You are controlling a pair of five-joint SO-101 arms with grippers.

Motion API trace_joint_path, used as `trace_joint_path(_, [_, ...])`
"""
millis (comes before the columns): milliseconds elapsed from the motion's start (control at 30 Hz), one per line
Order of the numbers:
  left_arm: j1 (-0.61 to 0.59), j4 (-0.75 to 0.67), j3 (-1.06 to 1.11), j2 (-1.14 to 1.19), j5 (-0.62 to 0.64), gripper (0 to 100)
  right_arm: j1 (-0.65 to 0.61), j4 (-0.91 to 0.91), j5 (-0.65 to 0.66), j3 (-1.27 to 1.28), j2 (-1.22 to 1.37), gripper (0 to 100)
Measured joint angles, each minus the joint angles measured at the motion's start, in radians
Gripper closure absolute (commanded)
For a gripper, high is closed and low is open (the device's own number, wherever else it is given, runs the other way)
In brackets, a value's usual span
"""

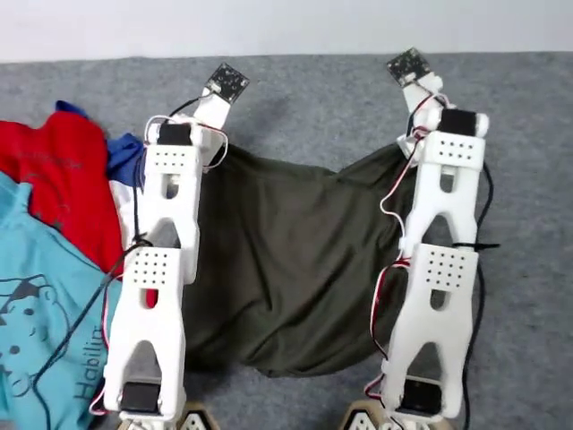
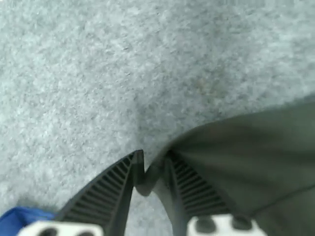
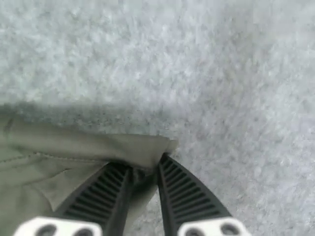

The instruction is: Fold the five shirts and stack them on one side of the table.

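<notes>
A dark olive shirt (image 1: 286, 269) lies stretched between my two arms over the grey table. My left gripper (image 2: 152, 164) is slightly open at one far corner of the olive shirt (image 2: 246, 157), just above the carpet. My right gripper (image 3: 145, 169) is shut on the other far corner of the olive shirt (image 3: 74, 147). In the high view the left arm (image 1: 166, 260) stands at the shirt's left edge and the right arm (image 1: 439, 260) at its right edge. A red shirt (image 1: 54, 179), a teal shirt (image 1: 36, 313) and a blue shirt (image 1: 125, 152) lie piled at the left.
The grey carpeted table (image 1: 322, 98) has free room beyond the grippers and along the right side. A bit of the blue shirt (image 2: 19, 216) shows beside my left gripper's fingers. The shirt pile takes up the left edge.
</notes>
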Motion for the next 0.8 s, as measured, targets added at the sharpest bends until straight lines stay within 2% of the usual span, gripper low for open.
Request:
trace_joint_path(100, [-0.008,0.08,-0.112,0.029,0.0,87,-0.005,0.031,0.0,-0.041,0.011,96.5])
trace_joint_path(233, [-0.009,0.172,-0.203,0.031,0.0,83,-0.002,0.089,0.0,-0.058,0.011,85.7])
trace_joint_path(333, [-0.009,0.232,-0.239,0.031,0.0,83,-0.002,0.166,0.0,-0.058,0.011,81.2])
trace_joint_path(600, [-0.009,0.374,-0.241,0.006,-0.061,83,-0.002,0.319,0.002,-0.058,-0.049,80.3])
trace_joint_path(800, [0.002,0.41,-0.241,-0.021,-0.1,83,-0.002,0.327,-0.002,-0.058,-0.08,80.4])
